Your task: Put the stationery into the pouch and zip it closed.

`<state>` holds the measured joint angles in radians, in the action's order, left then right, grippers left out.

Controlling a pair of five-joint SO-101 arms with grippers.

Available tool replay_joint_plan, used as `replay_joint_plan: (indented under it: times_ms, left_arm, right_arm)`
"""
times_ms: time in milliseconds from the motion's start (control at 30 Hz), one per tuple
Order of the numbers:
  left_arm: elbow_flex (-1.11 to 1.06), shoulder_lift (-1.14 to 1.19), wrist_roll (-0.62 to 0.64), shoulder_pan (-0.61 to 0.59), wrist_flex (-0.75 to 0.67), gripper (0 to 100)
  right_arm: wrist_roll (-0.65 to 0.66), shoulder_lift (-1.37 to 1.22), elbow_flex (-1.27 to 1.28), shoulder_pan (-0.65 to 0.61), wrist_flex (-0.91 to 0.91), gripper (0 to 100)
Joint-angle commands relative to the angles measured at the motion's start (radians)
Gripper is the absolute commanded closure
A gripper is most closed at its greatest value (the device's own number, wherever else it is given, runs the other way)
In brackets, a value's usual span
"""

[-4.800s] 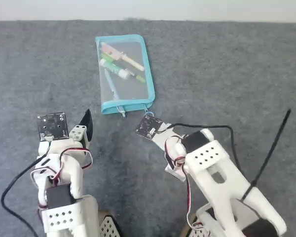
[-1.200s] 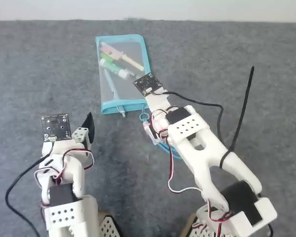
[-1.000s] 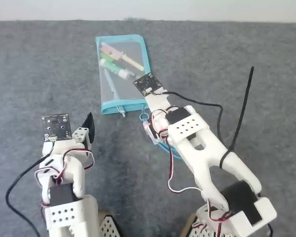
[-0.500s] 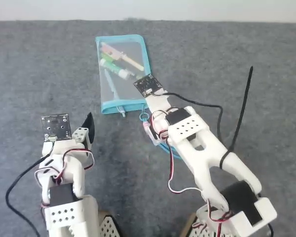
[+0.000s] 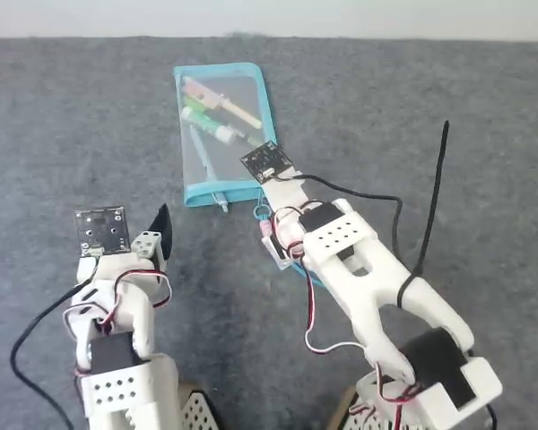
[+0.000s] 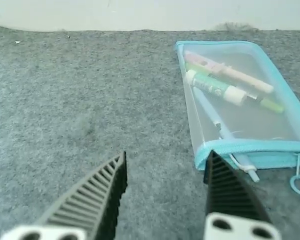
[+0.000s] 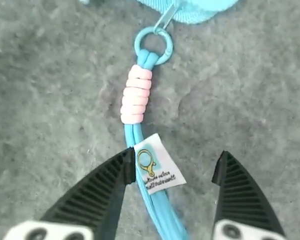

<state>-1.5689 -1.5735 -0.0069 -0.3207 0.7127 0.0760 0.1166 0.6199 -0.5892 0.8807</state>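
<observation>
Right arm (image 5: 359,260) has swung forward: right jaws gape over the pink-beaded teal cord (image 7: 136,95) off the clear, teal-edged pouch (image 5: 271,134) holding pens (image 5: 217,100); left jaws splayed above the grey felt surface (image 5: 430,107).

My left arm (image 5: 112,331), white printed plastic strung with red and black wires, sits folded close to its base, wrist held level and facing forward. My left gripper (image 6: 167,157), a pair of black ribbed wedges on white mounts, stands spread wide with nothing between the jaws. My right arm (image 5: 377,278), of the same white plastic, is stretched forward and slanted inward, wrist pitched steeply down. My right gripper (image 7: 177,155), black and ribbed too, points downward, jaws parted and clamping nothing.
</observation>
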Motion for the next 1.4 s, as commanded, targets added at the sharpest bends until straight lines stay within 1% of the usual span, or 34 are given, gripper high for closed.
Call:
replay_joint_plan:
  times_ms: [0,133,200,400,833,1000,1133,1267,1367]
  left_arm:
    - [0.047,-0.012,0.008,-0.041,-0.011,76]
    - [0.074,-0.012,0.011,-0.109,0.002,76]
    - [0.074,-0.012,0.011,-0.11,0.002,76]
    - [0.073,-0.012,0.011,-0.11,-0.002,76]
    - [0.074,-0.012,0.008,-0.11,0.003,76]
    - [0.074,-0.012,0.008,-0.11,0.0,76]
    - [0.074,-0.012,0.008,-0.11,0.0,76]
    - [0.074,-0.012,0.008,-0.11,0.0,76]
    - [0.074,-0.012,0.008,-0.11,0.002,76]
  right_arm:
    - [-0.012,0.058,-0.008,-0.012,-0.016,75.1]
    - [-0.011,0.059,-0.008,-0.012,-0.018,75.1]
    - [-0.005,0.064,-0.009,-0.008,-0.019,75.0]
    - [0.1,0.062,-0.012,-0.007,-0.021,75.0]
    - [0.098,0.059,-0.014,-0.064,-0.024,75.3]
    - [0.1,0.047,-0.023,-0.067,-0.176,75.3]
    - [0.101,-0.027,-0.04,-0.076,-0.265,75.3]
    - [0.103,-0.12,-0.084,-0.088,-0.305,75.3]
    - [0.103,-0.189,-0.132,-0.084,-0.289,75.3]
